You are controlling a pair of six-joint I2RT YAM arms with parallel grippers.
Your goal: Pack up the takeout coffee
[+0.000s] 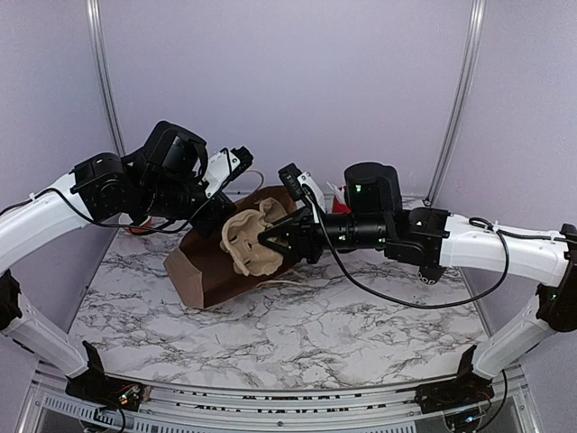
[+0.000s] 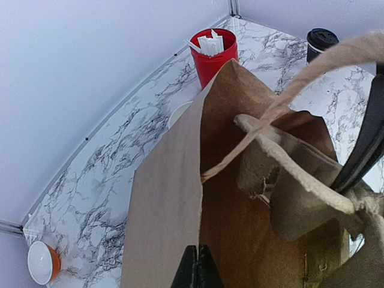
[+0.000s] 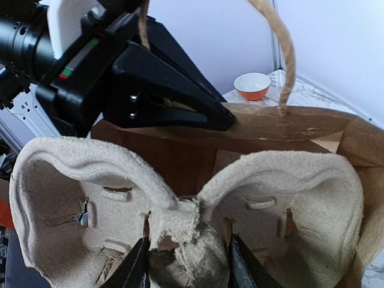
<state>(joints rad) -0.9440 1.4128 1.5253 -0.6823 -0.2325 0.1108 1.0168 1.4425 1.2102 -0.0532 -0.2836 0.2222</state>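
The surface (image 1: 297, 343) is taken in from afar by the top camera, set above and behind the arm bases and faced toward the back wall (image 1: 288, 81). The bag (image 2: 168, 204) is viewed closely from the left wrist, toward the coffee (image 2: 321, 42). The carrier (image 3: 282, 204) is viewed closely from the right wrist, toward the left end effector (image 3: 223, 122). Bag and carrier are shared by all views.
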